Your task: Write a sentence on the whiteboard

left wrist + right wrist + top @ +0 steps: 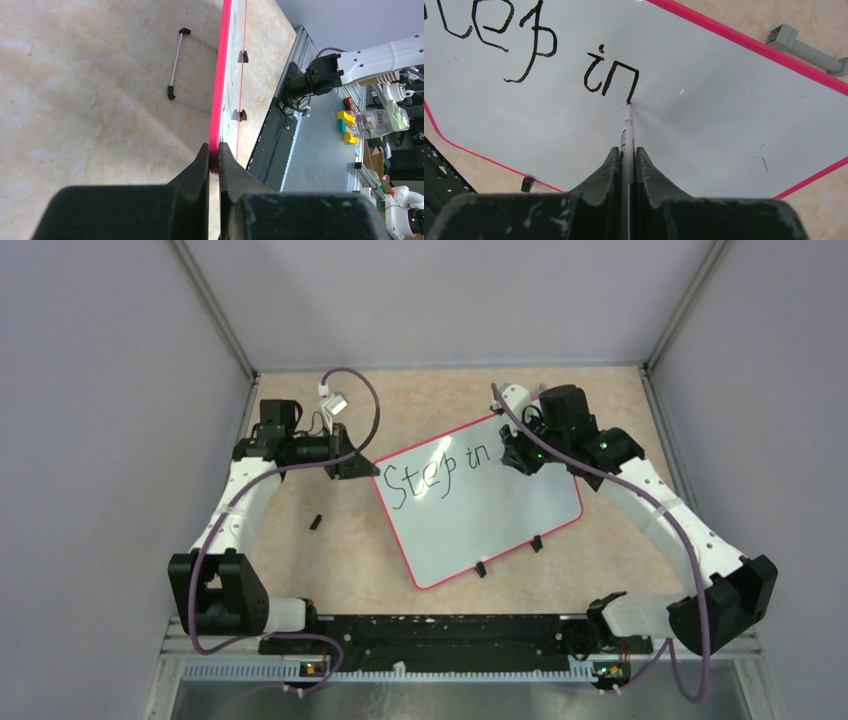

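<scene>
The whiteboard [500, 515] lies tilted on the table, white with a pink-red rim and two black clips on its near edge. The sentence [440, 472] reads "Step in" in black along its top; it also shows in the right wrist view [531, 45]. My left gripper [352, 465] is shut on the board's left rim [216, 135]. My right gripper [515, 455] is shut on a white marker [627, 135], whose tip touches the board at the end of the "n".
A small black cap [316, 521] lies on the table left of the board. A grey wire stand [175, 70] lies beside the board's edge. A grey bracket [804, 47] lies beyond the board's far rim. Grey walls enclose the table.
</scene>
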Motion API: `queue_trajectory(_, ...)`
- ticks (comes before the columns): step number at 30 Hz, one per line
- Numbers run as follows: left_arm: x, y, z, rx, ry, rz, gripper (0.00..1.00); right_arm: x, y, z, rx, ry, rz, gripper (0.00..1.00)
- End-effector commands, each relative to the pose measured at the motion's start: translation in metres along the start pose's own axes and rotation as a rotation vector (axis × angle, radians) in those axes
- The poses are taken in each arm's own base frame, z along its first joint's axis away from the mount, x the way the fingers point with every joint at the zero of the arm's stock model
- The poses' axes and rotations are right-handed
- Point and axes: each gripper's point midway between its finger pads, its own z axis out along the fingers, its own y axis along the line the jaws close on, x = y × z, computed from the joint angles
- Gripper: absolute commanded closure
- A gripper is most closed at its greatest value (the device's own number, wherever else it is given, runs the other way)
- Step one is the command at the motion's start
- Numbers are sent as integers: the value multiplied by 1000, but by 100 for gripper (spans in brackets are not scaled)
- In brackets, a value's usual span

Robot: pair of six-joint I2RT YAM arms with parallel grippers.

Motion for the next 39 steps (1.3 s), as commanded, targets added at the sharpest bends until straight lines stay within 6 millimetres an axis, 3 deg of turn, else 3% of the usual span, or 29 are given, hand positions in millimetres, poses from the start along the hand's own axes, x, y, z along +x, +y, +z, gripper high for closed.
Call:
queue_trajectory(1,-1,2,2,8,0,45,100,6,0,-7,5,-3,5,100)
queue_trajectory(6,-2,1,1,11,-2,48,100,1,4,-13,-13,-13,5,100)
queue_trajectory(12,-2,0,1,10,-2,50,100,-35,1,-33,-2,-107,-3,100)
queue_trajectory(17,-3,-1,0,9,-5,56,100,-49,-7,-36,38,-137,0,100)
queue_trajectory(39,-2,0,1,6,-4,55,100,-29,-23,-4,88,-60,-26,100)
